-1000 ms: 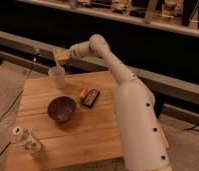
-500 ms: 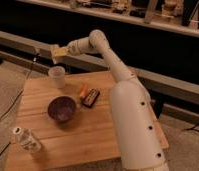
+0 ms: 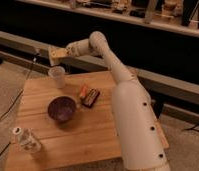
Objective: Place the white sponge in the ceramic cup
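Lower left: clear plastic bottle (image 3: 27, 140) standing on the wooden table (image 3: 88, 135). Centre: dark bowl (image 3: 62, 108), dark bar (image 3: 90, 97) beside it. Upper left: ceramic cup (image 3: 57, 76) standing upright. Above the cup: gripper (image 3: 55, 56), clamped on the white sponge (image 3: 55, 54).

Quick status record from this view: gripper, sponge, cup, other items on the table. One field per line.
gripper: raised above and slightly left of the cup, at the table's far-left corner
white sponge: at the gripper, above the cup, not inside it
ceramic cup: upright on the wooden table
bowl: dark, nearer than the cup
dark bar with red end: right of the bowl
clear bottle: standing at the near-left corner
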Available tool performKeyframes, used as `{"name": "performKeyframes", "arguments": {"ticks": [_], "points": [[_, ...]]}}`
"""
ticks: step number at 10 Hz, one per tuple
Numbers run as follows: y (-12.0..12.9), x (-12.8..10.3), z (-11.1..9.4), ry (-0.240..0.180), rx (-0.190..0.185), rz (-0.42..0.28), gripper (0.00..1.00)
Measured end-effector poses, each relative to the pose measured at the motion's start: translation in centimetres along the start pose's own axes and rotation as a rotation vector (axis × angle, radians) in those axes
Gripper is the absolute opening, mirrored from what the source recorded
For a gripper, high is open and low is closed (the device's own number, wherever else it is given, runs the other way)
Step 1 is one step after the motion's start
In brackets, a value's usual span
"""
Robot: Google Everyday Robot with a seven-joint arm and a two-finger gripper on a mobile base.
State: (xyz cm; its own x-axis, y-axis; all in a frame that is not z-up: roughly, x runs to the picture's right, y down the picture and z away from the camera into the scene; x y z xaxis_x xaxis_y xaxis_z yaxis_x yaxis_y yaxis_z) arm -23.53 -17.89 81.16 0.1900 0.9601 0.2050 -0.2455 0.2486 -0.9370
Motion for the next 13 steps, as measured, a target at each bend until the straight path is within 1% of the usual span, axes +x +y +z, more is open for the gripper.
{"name": "performKeyframes", "arguments": {"ticks": [2,4,5,8,11,13], "points": [[0.6,1.3,0.9,0.001,-0.022,0.022,0.0],[0.8,2.5,1.5,0.002,-0.036,0.028,0.0],[0.5,3.5,1.5,0.002,-0.037,0.023,0.0],[-0.5,5.5,1.6,0.006,-0.026,0.002,0.0],[-1.1,6.1,1.9,0.005,-0.02,-0.018,0.0],[-1.4,5.8,2.2,0.003,-0.019,-0.04,0.0]]}}
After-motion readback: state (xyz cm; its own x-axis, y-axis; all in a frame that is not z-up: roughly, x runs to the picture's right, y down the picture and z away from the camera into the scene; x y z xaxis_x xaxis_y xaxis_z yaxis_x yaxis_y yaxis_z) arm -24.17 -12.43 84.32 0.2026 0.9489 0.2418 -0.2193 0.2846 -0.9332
